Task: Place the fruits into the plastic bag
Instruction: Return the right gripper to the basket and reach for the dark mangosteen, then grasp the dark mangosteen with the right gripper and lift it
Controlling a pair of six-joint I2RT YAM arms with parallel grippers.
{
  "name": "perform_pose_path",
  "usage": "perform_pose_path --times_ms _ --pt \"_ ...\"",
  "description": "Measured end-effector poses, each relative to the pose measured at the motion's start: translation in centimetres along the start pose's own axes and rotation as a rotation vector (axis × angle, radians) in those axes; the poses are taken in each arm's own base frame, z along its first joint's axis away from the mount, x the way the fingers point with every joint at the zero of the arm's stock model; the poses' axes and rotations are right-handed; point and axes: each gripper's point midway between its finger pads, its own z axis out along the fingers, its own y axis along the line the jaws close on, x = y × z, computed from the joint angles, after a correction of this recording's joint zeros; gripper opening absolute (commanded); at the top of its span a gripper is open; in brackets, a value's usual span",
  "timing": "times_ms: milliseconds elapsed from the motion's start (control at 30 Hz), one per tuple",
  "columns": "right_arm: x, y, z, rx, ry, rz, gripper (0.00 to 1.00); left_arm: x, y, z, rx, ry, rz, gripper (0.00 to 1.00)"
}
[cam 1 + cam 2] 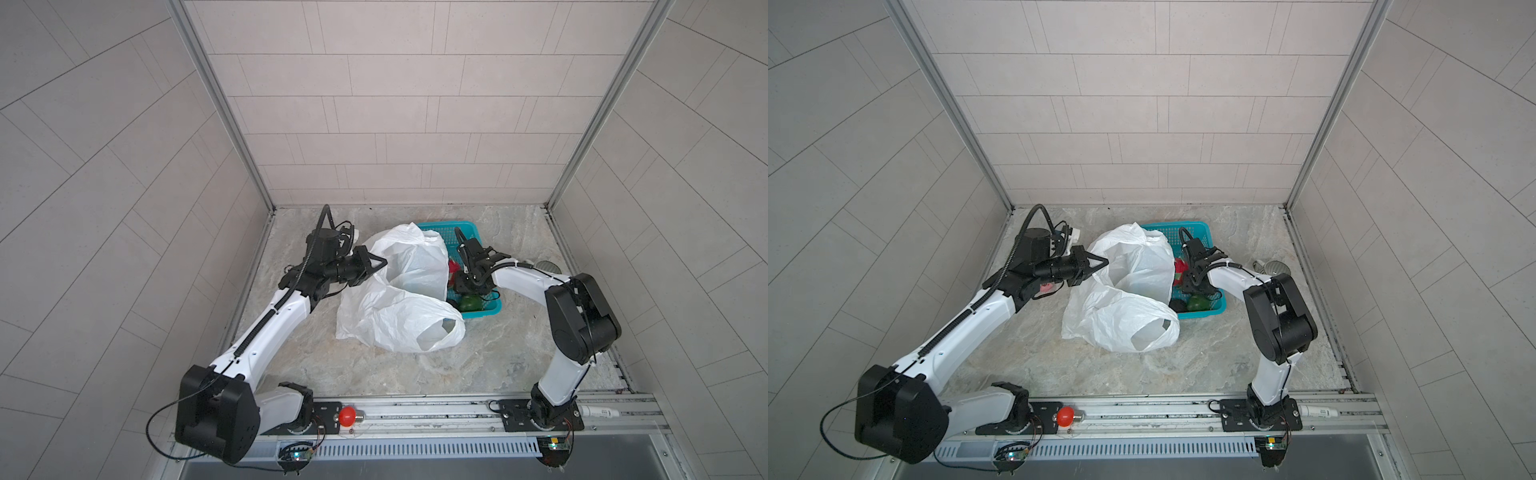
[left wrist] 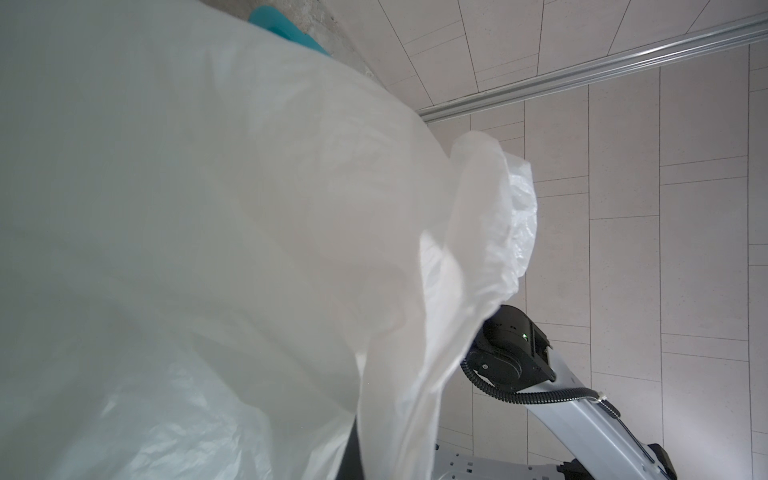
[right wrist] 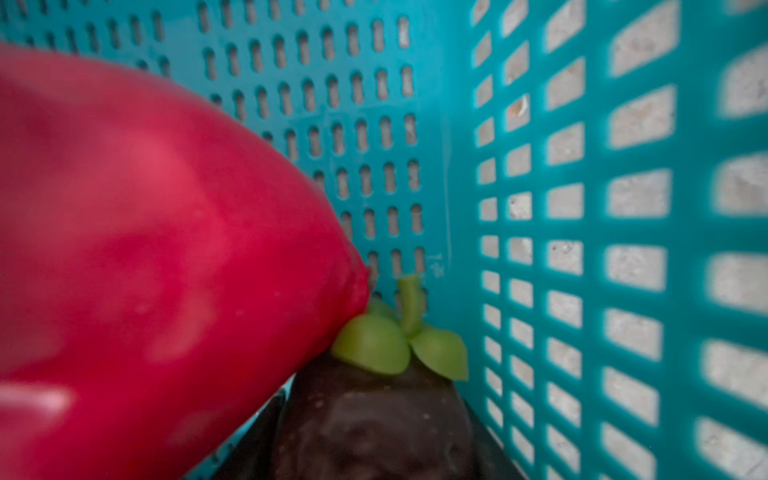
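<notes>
The white plastic bag (image 1: 407, 307) (image 1: 1129, 311) lies crumpled mid-floor, one side pulled up. My left gripper (image 1: 380, 262) (image 1: 1104, 262) is shut on that raised edge, and the bag (image 2: 208, 208) fills the left wrist view. To the right of it stands the teal basket (image 1: 469, 230) (image 1: 1200, 228) with the fruits inside: a red dragon fruit (image 1: 453, 268) (image 3: 124, 249), a glossy green one (image 1: 469, 302) (image 1: 1198, 302), and a dark one with a green leafy cap (image 3: 374, 415). My right gripper (image 1: 466, 291) (image 3: 374, 465) reaches down into the basket, its fingers pressed on both sides of the dark fruit.
A red bulb with a screw base (image 1: 348, 417) (image 1: 1066, 417) lies on the front rail, and a white tube (image 1: 598, 412) lies at its right end. A round metal fitting (image 1: 544, 265) sits on the floor right of the basket. Tiled walls enclose three sides.
</notes>
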Motion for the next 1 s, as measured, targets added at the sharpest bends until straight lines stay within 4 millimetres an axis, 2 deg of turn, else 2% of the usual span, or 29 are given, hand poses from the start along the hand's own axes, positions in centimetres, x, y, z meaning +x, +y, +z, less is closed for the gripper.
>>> perform_pose_path --times_ms 100,233,433,633,800,900,1000 --pt "-0.2 -0.1 -0.3 0.001 -0.011 -0.014 0.33 0.0 0.1 0.0 -0.004 0.002 0.0 0.0" --pt "-0.8 0.1 -2.1 -0.019 -0.052 -0.023 0.32 0.1 0.2 0.0 -0.009 0.002 -0.002 0.0" --pt "-3.1 0.8 -9.0 -0.102 -0.214 -0.017 0.32 0.2 0.4 0.1 -0.015 0.007 -0.009 0.0" --pt "-3.4 2.1 -15.3 -0.245 -0.323 -0.046 0.32 0.2 0.5 0.1 -0.017 0.008 -0.009 0.0" --pt "-2.2 5.5 -19.1 -0.462 -0.382 -0.119 0.32 0.2 0.5 0.1 -0.016 0.008 -0.003 0.0" --pt "-0.3 9.6 -20.3 -0.6 -0.362 -0.228 0.32 0.2 0.5 0.1 -0.016 0.008 -0.002 0.0" --pt "1.9 13.5 -20.4 -0.686 -0.313 -0.337 0.34 0.2 0.5 0.1 -0.016 0.009 0.001 0.0"
